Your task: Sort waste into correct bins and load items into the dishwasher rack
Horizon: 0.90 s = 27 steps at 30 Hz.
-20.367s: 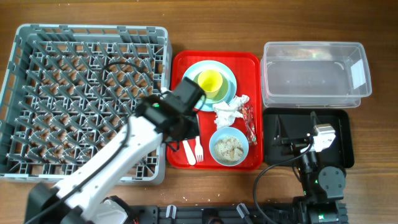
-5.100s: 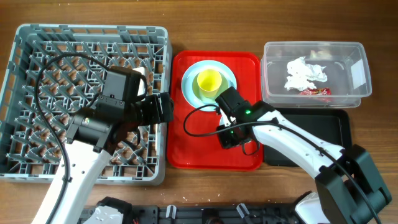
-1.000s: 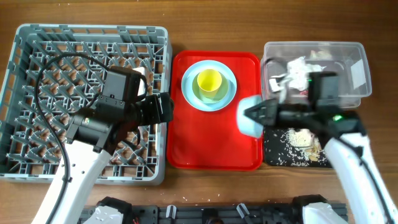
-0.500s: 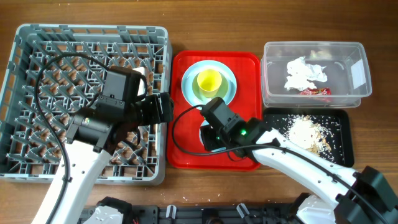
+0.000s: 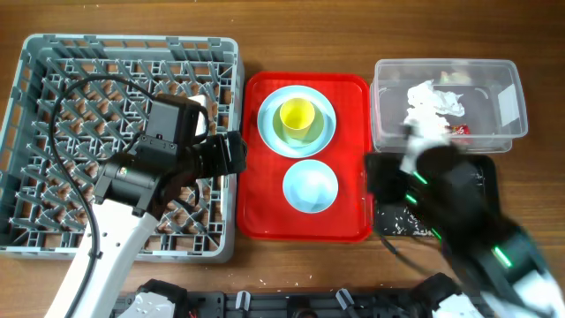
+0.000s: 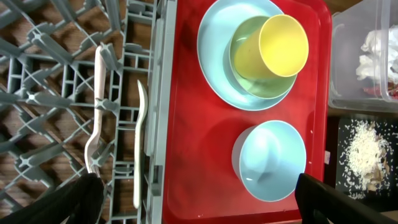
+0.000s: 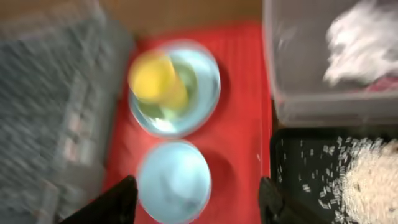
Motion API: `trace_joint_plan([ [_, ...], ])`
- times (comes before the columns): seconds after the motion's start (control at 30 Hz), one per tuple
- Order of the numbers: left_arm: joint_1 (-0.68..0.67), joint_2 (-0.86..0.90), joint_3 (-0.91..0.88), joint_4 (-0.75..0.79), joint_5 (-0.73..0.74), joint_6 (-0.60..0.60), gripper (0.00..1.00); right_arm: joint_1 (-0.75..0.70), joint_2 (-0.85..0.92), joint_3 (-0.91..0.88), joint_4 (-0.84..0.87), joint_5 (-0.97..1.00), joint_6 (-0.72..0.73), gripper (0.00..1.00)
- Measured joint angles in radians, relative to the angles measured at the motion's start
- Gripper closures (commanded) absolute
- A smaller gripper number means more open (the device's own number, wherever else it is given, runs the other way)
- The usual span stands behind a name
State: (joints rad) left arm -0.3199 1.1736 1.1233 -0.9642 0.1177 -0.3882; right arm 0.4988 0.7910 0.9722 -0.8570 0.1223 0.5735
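An empty light blue bowl (image 5: 311, 186) stands upright on the red tray (image 5: 265, 221), in front of the plate (image 5: 275, 132) that carries the yellow-green cup (image 5: 297, 117). My right gripper (image 7: 196, 202) is open and blurred by motion, with the bowl (image 7: 174, 180) below it and free. In the overhead view the right gripper (image 5: 386, 177) is over the black tray (image 5: 487, 170), where rice scraps (image 7: 367, 180) lie. Napkin (image 5: 433, 102) and wrapper (image 5: 459, 129) are in the clear tub (image 5: 508, 71). My left gripper (image 6: 199, 205) hangs wide open at the rack's (image 5: 53, 106) right edge. Fork (image 6: 96, 118) and knife (image 6: 140, 143) lie in the rack.
Bare wooden table shows behind the rack, red tray and tub. The right arm's blurred body hides much of the black tray in the overhead view. The left arm's cable loops over the rack.
The right gripper held the bowl tipped over the black tray, set it on the red tray, let go and drew back right. The left arm has moved up and to the side.
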Motion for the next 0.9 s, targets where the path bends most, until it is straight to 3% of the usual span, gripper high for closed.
trace_joint_plan([
  [0.1,0.0,0.0,0.0,-0.001,0.0,0.0,0.0,0.0,-0.266,0.016,-0.047,0.1,0.086,0.34],
  [0.2,0.0,0.0,0.0,-0.002,0.0,0.0,0.0,0.0,-0.398,0.019,-0.281,0.247,0.226,0.33],
  [0.23,0.0,0.0,0.0,0.001,0.0,0.0,0.0,0.0,-0.427,0.014,-0.353,0.292,0.281,0.24],
  [0.27,0.0,0.0,0.0,0.001,0.0,0.0,0.0,0.0,-0.442,0.012,-0.365,0.312,0.309,0.0],
  [0.63,0.0,0.001,0.0,0.0,0.0,0.0,0.0,0.0,-0.456,0.012,-0.37,0.374,0.671,0.0],
  [0.77,0.0,0.001,0.0,0.0,0.0,0.0,0.0,0.0,-0.456,0.012,-0.37,0.376,0.946,0.0],
  [0.9,0.0,0.001,0.0,0.0,0.0,0.0,0.0,0.0,-0.456,0.012,-0.37,0.377,1.32,0.0],
])
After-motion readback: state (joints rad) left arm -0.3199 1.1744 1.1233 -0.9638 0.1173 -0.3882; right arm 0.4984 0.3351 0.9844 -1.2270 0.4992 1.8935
